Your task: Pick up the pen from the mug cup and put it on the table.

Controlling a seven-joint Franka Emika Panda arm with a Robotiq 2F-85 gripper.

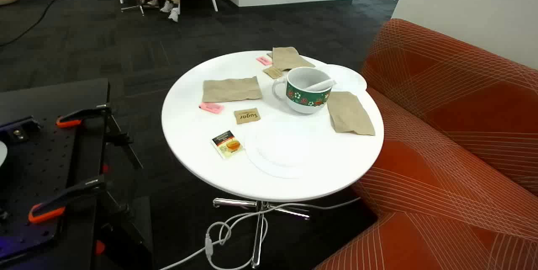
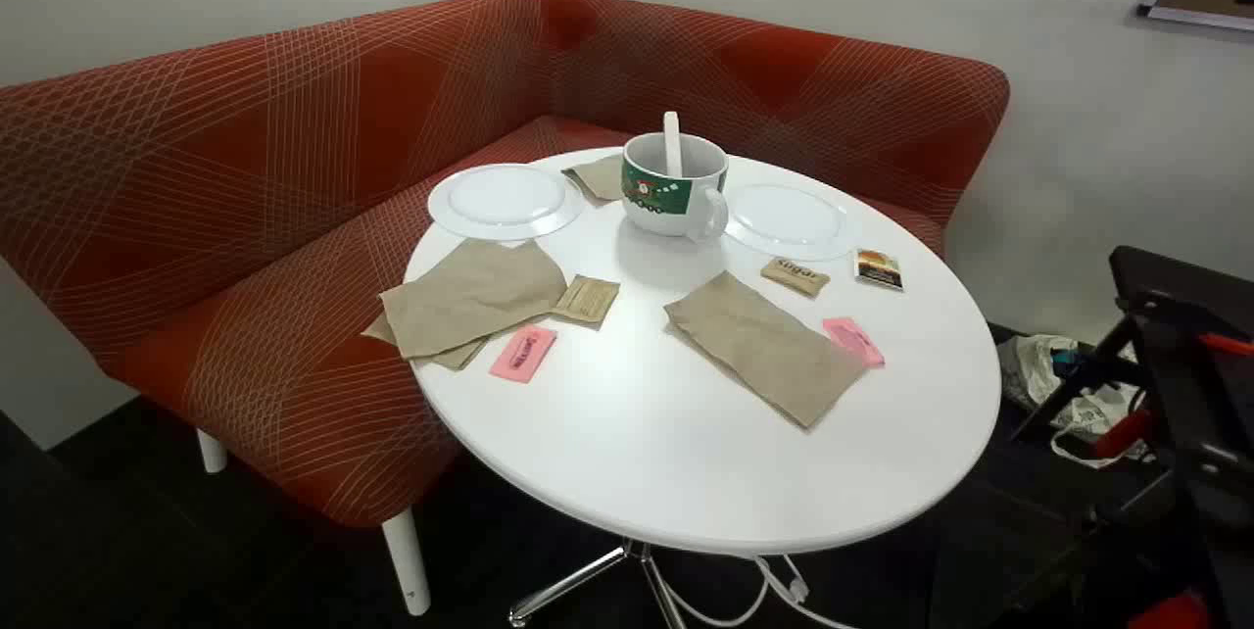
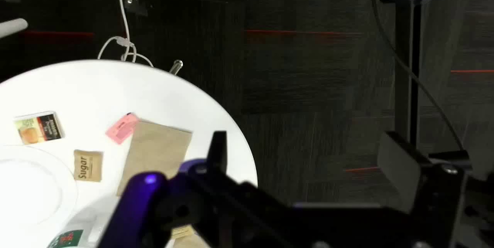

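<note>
The pen [image 1: 320, 85] is a thick white stick leaning inside the mug cup, its upper end past the rim. It also shows in an exterior view [image 2: 672, 147]. The mug cup [image 1: 309, 98], white with a green patterned band, stands upright on the round white table [image 1: 189, 135]. The mug [image 2: 654, 194] has its handle to the left in one exterior view and to the right in the other. In the wrist view only part of the mug [image 3: 67, 239] shows at the lower left; the pen cannot be made out. My gripper [image 3: 305, 140] is open and empty, its fingers wide apart, away from the mug. No gripper is recognisable in either exterior view.
Clear plates [image 2: 505, 198] [image 2: 792, 220] flank the mug. Brown napkins [image 1: 232, 90] [image 1: 351, 114], a sugar packet [image 1: 247, 115], a tea packet [image 1: 227, 144] and pink packets [image 1: 211, 107] lie on the table. An orange-red sofa [image 1: 441, 169] borders it. A black stand with clamps [image 1: 50, 165] is nearby.
</note>
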